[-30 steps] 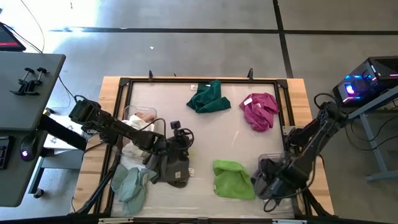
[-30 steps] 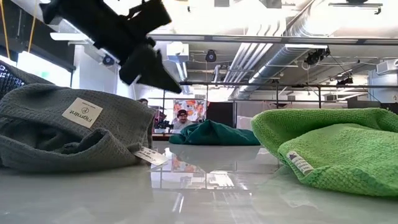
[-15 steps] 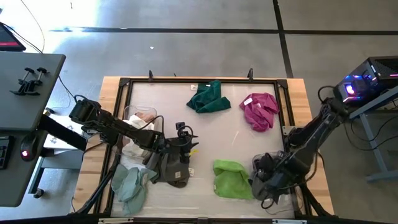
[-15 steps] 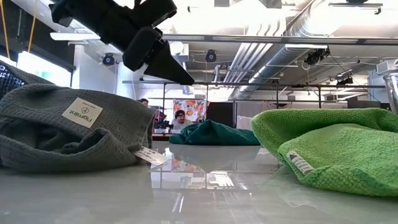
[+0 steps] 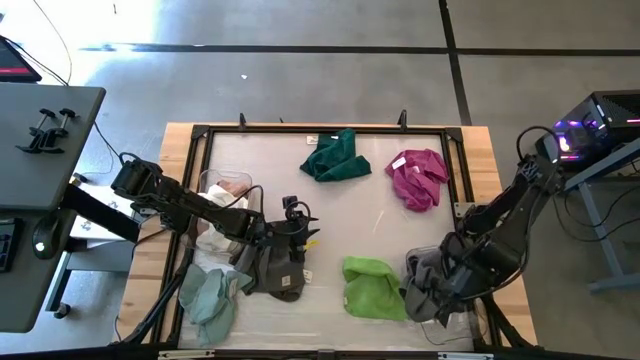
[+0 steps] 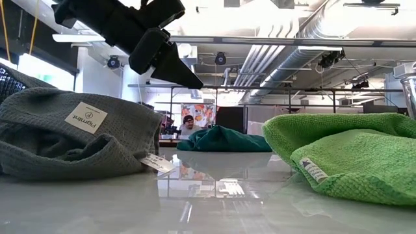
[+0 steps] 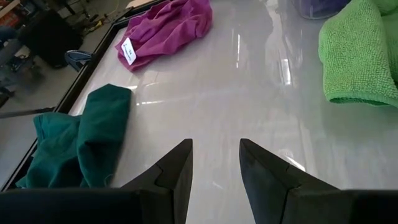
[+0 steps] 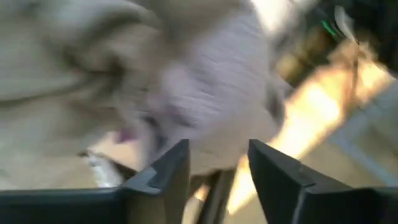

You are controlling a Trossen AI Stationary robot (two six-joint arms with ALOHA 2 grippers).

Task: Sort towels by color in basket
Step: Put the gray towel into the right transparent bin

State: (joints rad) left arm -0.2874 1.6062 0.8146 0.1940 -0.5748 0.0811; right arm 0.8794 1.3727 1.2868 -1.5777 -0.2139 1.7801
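**Two claws among loose towels**

The left claw (image 7: 214, 163) hung parted and empty above the grey towel (image 5: 278, 272). Ahead lay green (image 7: 78, 140), magenta (image 7: 165, 28) and lime (image 7: 357, 53) towels. Soft, light cloths; pinch a raised fold. The right claw (image 8: 217, 165) stood parted against pale cloth (image 8: 205, 87), grip unclear.

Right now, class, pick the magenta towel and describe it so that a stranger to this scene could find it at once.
Start at the table with the black frame, seen from above. Along its far edge lie two towels: the dark green towel near the middle and the magenta towel towards the right arm's side. It is the only pinkish-purple cloth lying out on the open table.
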